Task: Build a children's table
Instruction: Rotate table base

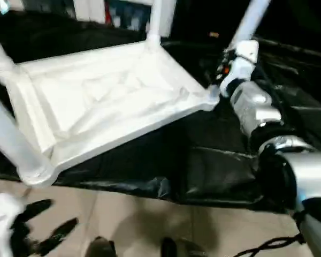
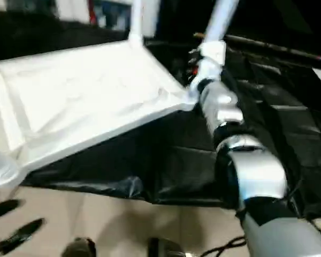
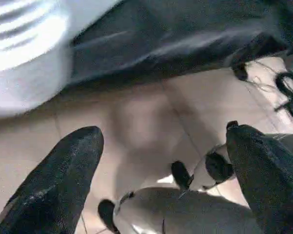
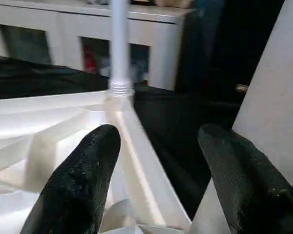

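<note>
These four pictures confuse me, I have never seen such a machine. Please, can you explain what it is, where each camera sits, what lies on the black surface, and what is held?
The machine is a humanoid robot with two silver arms, each ending in a gripper of two black fingers. Two pictures come from a stereo camera on its head, looking down at the work. The other two come from cameras on its wrists, each looking along that gripper's own fingers.

On the black sheet lies a white plastic children's table top, upside down, ribbed side up. White tube legs already stand in its corner sockets, for example the far leg.

The right gripper is at the corner nearest that arm, its fingers above the rim, at the white leg there; whether they press it I cannot tell. The left gripper is open over the tiled floor and holds nothing.
</note>
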You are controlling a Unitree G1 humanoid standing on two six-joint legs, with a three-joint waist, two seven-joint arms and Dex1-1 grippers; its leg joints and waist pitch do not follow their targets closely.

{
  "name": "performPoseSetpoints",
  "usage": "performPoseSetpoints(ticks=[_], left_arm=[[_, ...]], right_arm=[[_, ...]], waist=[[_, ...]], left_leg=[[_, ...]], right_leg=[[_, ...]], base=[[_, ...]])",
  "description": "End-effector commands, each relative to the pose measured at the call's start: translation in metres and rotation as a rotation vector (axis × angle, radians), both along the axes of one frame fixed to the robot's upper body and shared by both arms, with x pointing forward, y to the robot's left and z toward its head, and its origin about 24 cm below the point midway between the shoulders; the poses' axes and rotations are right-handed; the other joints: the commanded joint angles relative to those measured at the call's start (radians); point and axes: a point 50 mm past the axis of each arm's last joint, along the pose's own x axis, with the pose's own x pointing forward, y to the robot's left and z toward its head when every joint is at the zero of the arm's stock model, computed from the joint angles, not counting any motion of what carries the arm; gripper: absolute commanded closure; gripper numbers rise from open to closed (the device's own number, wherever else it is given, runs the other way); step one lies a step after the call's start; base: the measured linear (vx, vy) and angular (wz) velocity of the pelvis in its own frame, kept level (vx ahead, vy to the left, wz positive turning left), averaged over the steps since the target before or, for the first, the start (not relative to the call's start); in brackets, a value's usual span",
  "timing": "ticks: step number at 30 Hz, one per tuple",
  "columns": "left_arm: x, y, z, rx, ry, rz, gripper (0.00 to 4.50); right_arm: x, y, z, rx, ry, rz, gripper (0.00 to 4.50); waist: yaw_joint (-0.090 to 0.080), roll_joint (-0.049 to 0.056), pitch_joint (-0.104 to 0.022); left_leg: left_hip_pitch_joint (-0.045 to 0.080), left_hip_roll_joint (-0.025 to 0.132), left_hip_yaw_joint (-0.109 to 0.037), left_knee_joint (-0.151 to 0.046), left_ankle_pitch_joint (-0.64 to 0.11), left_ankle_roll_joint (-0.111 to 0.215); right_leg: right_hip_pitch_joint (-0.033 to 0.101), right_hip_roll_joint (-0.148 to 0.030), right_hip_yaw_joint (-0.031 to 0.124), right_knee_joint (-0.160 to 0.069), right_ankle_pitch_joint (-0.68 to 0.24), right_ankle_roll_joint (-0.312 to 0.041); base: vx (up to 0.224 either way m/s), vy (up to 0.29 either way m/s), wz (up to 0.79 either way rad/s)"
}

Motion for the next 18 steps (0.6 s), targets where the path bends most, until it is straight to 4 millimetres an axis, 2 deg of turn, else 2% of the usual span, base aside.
performPoseSetpoints(ticks=[1,2,4,6,7,8,9,10,11,13,14,15,16,17,18], left_arm=[[-0.005,0.003,0.009,0.005,-0.031,0.002,0.03],[-0.011,0.010,0.014,0.017,-0.038,0.025,0.03],[-0.012,0.014,0.019,0.017,-0.055,0.033,0.03],[-0.011,0.019,0.027,0.020,-0.087,0.042,0.03],[-0.006,0.024,0.042,0.006,-0.158,0.046,0.03],[-0.004,0.026,0.047,0.001,-0.184,0.045,0.03],[0.000,0.025,0.057,-0.026,-0.235,0.022,0.03],[0.000,0.025,0.057,-0.026,-0.235,0.022,0.03],[0.006,0.021,0.065,-0.053,-0.280,-0.010,0.03],[0.008,0.019,0.068,-0.065,-0.297,-0.024,0.03],[0.013,0.016,0.070,-0.081,-0.323,-0.035,0.03],[0.027,0.010,0.073,-0.104,-0.379,-0.046,0.03],[0.031,0.008,0.073,-0.111,-0.394,-0.048,0.03],[0.035,0.006,0.074,-0.117,-0.403,-0.050,0.03],[0.038,0.005,0.072,-0.119,-0.406,-0.048,0.03]], right_arm=[[0.001,-0.021,0.004,0.016,0.018,-0.099,1.51],[0.001,-0.029,0.004,0.006,0.022,-0.148,1.51],[0.000,-0.031,0.004,0.014,0.024,-0.156,1.51],[0.000,-0.032,0.002,0.015,0.027,-0.154,1.51],[-0.001,-0.027,-0.003,0.025,0.033,-0.094,1.51],[-0.002,-0.025,-0.005,0.028,0.037,-0.069,1.51],[-0.004,-0.018,-0.012,0.036,0.052,0.015,1.51],[-0.004,-0.018,-0.012,0.036,0.052,0.015,1.51],[-0.007,-0.010,-0.022,0.026,0.073,0.098,1.51],[-0.009,-0.008,-0.026,0.018,0.083,0.127,1.51],[-0.012,-0.005,-0.034,0.003,0.095,0.169,1.51],[-0.019,-0.002,-0.050,-0.034,0.116,0.219,1.51],[-0.021,-0.001,-0.055,-0.046,0.122,0.233,1.51],[-0.024,-0.001,-0.058,-0.053,0.120,0.247,1.51],[-0.027,-0.002,-0.063,-0.049,0.121,0.267,1.51]], waist=[[-0.001,0.039,-0.035],[0.004,0.037,-0.032],[0.006,0.033,-0.028],[0.009,0.037,-0.029],[0.009,0.034,-0.028],[0.007,0.034,-0.026],[0.008,0.038,-0.029],[0.007,0.037,-0.027],[0.003,0.035,-0.031],[0.002,0.034,-0.034],[0.000,0.037,-0.040],[0.000,0.037,-0.041],[0.001,0.038,-0.040],[0.002,0.044,-0.051],[0.001,0.041,-0.050]], left_leg=[[0.036,0.019,-0.001,-0.089,-0.330,0.007],[0.038,0.019,0.000,-0.088,-0.325,0.001],[0.038,0.019,0.002,-0.087,-0.306,0.000],[0.043,0.017,0.006,-0.083,-0.287,0.003],[0.037,0.015,0.006,-0.082,-0.267,0.007],[0.034,0.015,0.005,-0.083,-0.258,0.011],[0.034,0.014,0.004,-0.081,-0.252,0.011],[0.031,0.014,0.003,-0.082,-0.249,0.011],[0.026,0.014,0.001,-0.082,-0.243,0.011],[0.029,0.014,0.002,-0.078,-0.214,0.018],[0.028,0.016,0.001,-0.078,-0.186,0.020],[0.031,0.016,0.003,-0.075,-0.177,0.023],[0.032,0.016,0.004,-0.075,-0.170,0.024],[0.037,0.015,0.006,-0.070,-0.154,0.029],[0.032,0.016,0.006,-0.070,-0.137,0.037]], right_leg=[[0.015,-0.015,0.033,-0.064,-0.226,-0.149],[0.016,-0.015,0.033,-0.062,-0.214,-0.148],[0.018,-0.014,0.034,-0.060,-0.184,-0.150],[0.017,-0.013,0.036,-0.056,-0.149,-0.158],[0.024,-0.013,0.037,-0.049,-0.118,-0.165],[0.026,-0.012,0.038,-0.048,-0.106,-0.170],[0.029,-0.013,0.038,-0.044,-0.090,-0.175],[0.030,-0.014,0.038,-0.044,-0.088,-0.177],[0.037,-0.016,0.039,-0.041,-0.087,-0.181],[0.038,-0.018,0.041,-0.039,-0.066,-0.191],[0.043,-0.018,0.040,-0.035,-0.041,-0.200],[0.040,-0.017,0.040,-0.035,-0.025,-0.205],[0.040,-0.015,0.040,-0.035,-0.014,-0.205],[0.042,-0.018,0.042,-0.029,0.010,-0.219],[0.045,-0.020,0.042,-0.028,0.016,-0.237]], base=[[0.000,0.000,0.00],[0.000,0.000,0.00],[0.000,0.000,0.00],[0.000,0.000,0.00],[0.000,0.000,0.00],[0.000,0.000,0.00],[0.000,0.000,0.00],[0.000,0.000,0.00],[0.000,0.000,0.00],[0.000,0.000,0.00],[0.000,0.000,0.00],[0.000,0.000,0.00],[0.000,0.000,0.00],[0.000,0.000,0.00],[0.000,0.000,0.00]])
